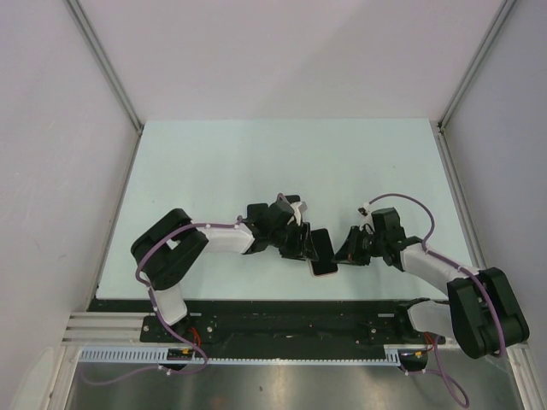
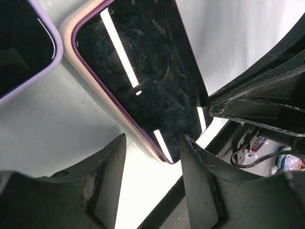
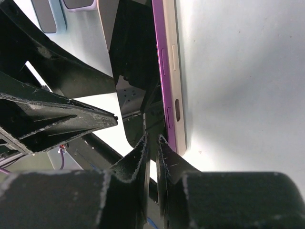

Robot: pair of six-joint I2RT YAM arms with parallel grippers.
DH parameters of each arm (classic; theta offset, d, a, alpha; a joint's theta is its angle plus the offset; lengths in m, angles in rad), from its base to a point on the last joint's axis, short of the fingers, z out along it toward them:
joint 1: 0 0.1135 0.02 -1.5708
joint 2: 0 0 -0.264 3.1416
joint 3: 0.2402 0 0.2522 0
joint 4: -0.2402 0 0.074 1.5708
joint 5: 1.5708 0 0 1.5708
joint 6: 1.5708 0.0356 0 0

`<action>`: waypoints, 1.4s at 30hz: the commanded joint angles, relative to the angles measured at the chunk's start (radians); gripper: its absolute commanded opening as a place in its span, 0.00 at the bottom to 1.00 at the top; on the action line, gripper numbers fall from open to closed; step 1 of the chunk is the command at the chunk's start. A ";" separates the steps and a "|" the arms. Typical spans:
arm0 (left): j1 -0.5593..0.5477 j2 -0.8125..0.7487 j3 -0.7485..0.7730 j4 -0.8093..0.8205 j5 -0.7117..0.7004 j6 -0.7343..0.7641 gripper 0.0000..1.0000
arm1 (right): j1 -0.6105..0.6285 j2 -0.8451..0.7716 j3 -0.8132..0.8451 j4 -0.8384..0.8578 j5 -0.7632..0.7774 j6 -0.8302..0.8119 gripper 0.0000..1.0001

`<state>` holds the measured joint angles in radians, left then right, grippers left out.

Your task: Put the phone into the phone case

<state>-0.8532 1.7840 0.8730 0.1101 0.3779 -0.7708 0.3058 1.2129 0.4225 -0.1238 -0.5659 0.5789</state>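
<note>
Surface: pale green table (image 1: 256, 162), white walls (image 1: 256, 51) | phone (image 2: 143, 71): near table edge, purple side against beige phone case (image 3: 180, 95) | left gripper (image 2: 152, 148): fingers wide, straddling phone's corner | right gripper (image 3: 153, 140): fingers nearly together at phone's long edge

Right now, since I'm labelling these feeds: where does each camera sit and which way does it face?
Top external: above and behind the bases, looking down at the table; left arm and right arm show.
Left wrist: looks past the left gripper onto the phone screen.
Right wrist: looks past the right gripper along the phone's side.
Shared: all three show the phone.
</note>
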 commanded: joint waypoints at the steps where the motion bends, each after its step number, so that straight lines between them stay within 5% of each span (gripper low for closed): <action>1: -0.018 0.020 0.027 0.017 0.016 -0.007 0.53 | 0.009 0.010 -0.010 0.049 -0.017 0.035 0.13; 10: -0.020 0.028 0.038 -0.001 0.007 0.005 0.49 | -0.092 -0.098 0.059 -0.111 0.061 -0.027 0.32; 23: -0.018 0.023 0.050 -0.038 -0.028 0.013 0.44 | -0.068 -0.010 0.059 -0.045 0.026 -0.148 0.56; 33: -0.017 0.043 0.066 -0.047 -0.011 -0.015 0.38 | -0.002 0.106 0.048 0.088 -0.073 -0.131 0.57; 42: -0.012 0.057 0.058 0.013 0.047 -0.045 0.31 | 0.000 0.042 -0.054 0.329 -0.247 0.038 0.59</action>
<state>-0.8593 1.8217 0.9119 0.0639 0.3836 -0.7883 0.3012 1.3025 0.4030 0.0204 -0.6472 0.5053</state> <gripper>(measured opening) 0.321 0.585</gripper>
